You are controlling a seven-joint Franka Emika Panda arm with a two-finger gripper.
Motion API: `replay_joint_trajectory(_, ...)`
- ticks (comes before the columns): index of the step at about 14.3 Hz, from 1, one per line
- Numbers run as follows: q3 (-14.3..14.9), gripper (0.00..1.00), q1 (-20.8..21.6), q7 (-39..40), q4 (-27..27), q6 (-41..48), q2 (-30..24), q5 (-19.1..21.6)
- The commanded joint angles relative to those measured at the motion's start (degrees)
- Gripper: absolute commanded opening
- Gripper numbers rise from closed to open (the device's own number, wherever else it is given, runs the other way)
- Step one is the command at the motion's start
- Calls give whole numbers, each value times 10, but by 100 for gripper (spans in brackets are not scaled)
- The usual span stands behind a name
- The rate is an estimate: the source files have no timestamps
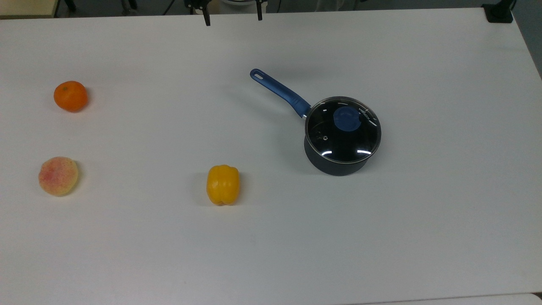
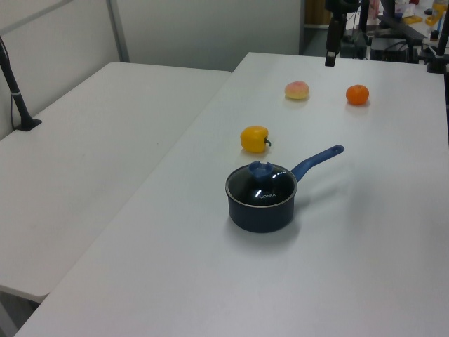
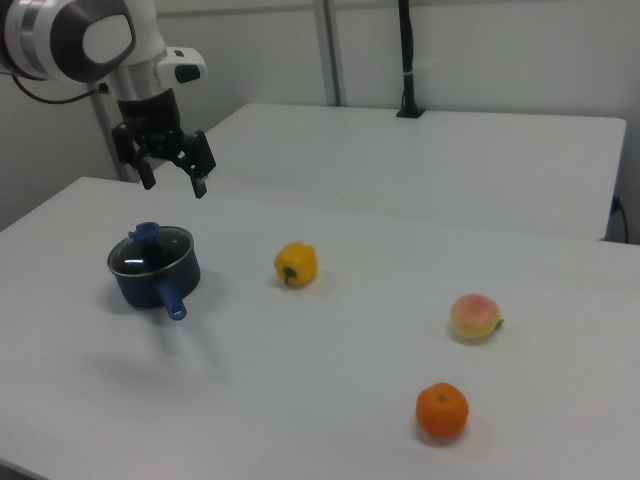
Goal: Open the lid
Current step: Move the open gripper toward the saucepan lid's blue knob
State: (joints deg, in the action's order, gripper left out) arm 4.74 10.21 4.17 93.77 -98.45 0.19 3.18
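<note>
We see the gripper [image 3: 173, 177] hanging above the table [image 1: 271, 254] with its two fingers spread wide and nothing between them. In the top view the gripper [image 1: 233, 19] shows at the upper edge as two dark fingertips set well apart. In the right view it hovers above and a little to the right view's right of the pan [image 3: 152, 272], well clear of it.

The lid [image 1: 343, 129] sits flat on the pan [image 1: 338, 163], closing it. Its blue knob [image 1: 347, 117] stands at the middle of the glass, and a small steam hole lies nearer the rim. In the top view the lid lies below the gripper and toward the top view's right, well apart from it.

We can read white lettering on the glass in the left view as "KONKA", though it is small and we are not sure of it.

The pan's blue handle [image 1: 279, 91] points toward the top view's upper left. A yellow pepper [image 1: 223, 184] lies to the top view's left of the pan. A peach [image 1: 58, 176] and an orange [image 1: 70, 96] lie farther left, near the top view's left edge.
</note>
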Motion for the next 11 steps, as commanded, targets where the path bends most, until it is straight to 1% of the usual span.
replay_joint_trajectory(1,10,100,12,9,8,-8,-11,-6)
replay_joint_trajectory(11,10,100,7,15,9,0,-19,-4)
